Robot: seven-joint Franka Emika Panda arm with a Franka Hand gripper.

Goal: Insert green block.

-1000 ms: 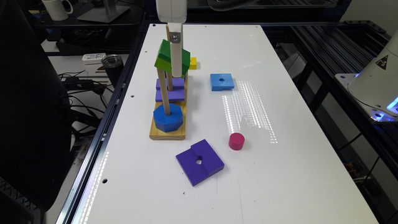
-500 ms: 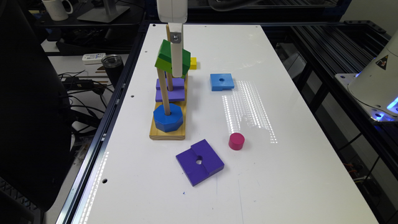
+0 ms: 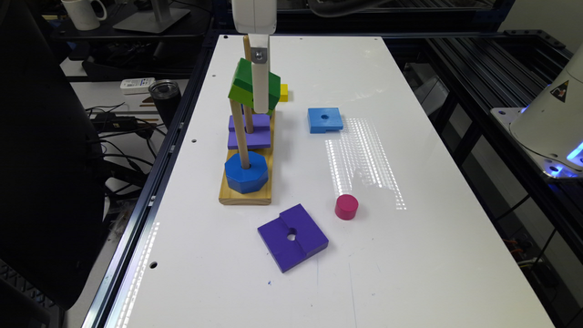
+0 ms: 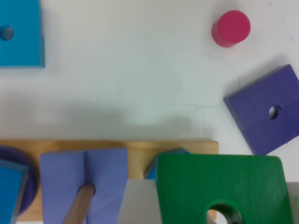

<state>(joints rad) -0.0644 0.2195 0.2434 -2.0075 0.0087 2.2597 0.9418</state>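
Inventory, table [image 3: 410, 255] and stand:

1. My gripper [image 3: 260, 98]: a white finger hangs down over the stand [image 3: 246, 196], lying across the face of the green block [image 3: 243, 84]. In the wrist view the green block [image 4: 219, 182] sits right under the camera with a grey-white finger [image 4: 138, 203] against its side. I hold the block clamped between my fingers.

2. Green block: raised well off the table, tilted, dark green face over a lime-green layer, at the height of the upper parts of the pegs. Its round hole [image 4: 224, 212] shows in the wrist view. Whether a peg tip is already in the hole I cannot tell.

3. Stand: wooden base with upright pegs, near the table edge at the exterior view's left. Nearest peg [image 3: 239, 132] carries a blue octagon [image 3: 246, 172]. Next peg [image 3: 248, 109] carries a lilac square [image 3: 249, 132], seated at the base.

4. Purple square [image 3: 293, 237]: flat on the table in front of the stand, hole in the middle, groove across it.

5. Pink cylinder [image 3: 346, 206]: upright, just beside the purple square, toward the exterior view's right.

6. Light-blue square [image 3: 324, 120]: flat, holed, well apart from the stand, toward the exterior view's right.

7. Yellow piece [image 3: 283, 92]: small, behind the green block, mostly hidden.
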